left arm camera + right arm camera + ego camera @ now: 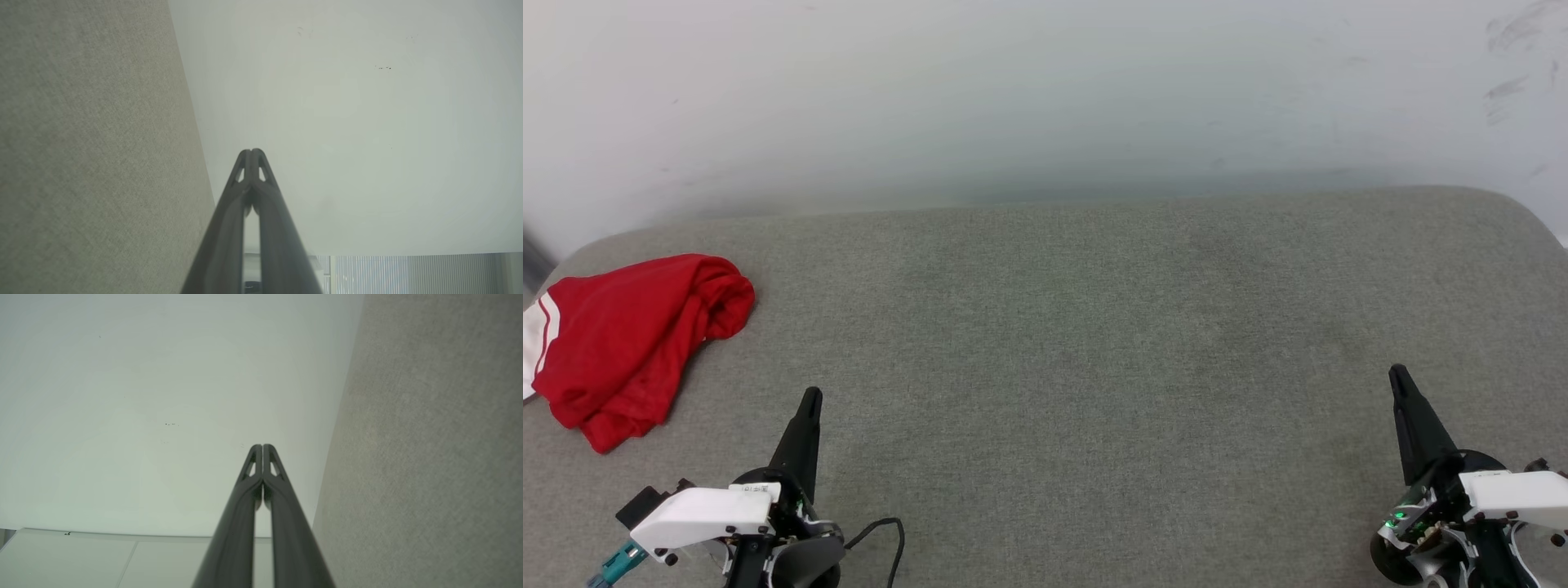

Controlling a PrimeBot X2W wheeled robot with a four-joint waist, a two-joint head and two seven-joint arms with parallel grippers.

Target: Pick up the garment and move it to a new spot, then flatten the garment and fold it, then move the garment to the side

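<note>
Entry, one garment (629,343): red, with a sliver of white striped sleeve at its left edge, bunched in a heap at the far left of the grey padded surface (1094,351), close to that surface's left rim. Left gripper (811,397): claw pressed together, empty, near the heap's lower right but apart from it. Right gripper (1397,375): claw pressed together, empty, well apart from the heap, across the whole surface. Hazards, as you should weigh them: reach in with the claw shut and you will likely shove the heap rather than pinch it, and so near the rim a shove could slide it off the side. The fabric looks thin and lies in layers, so a pinch may catch one layer and drag the rest, or catch several and keep it from opening flat. The cable (886,531) looped beside the left wrist could snag on a long reach. Views: take the garment's place and both arms' spacing from the head view. Take the closure from the wrist views, where the left arm's fingers (226,237) and the right arm's fingers (237,539) meet tip to tip against a pale wall (367,143).
</note>
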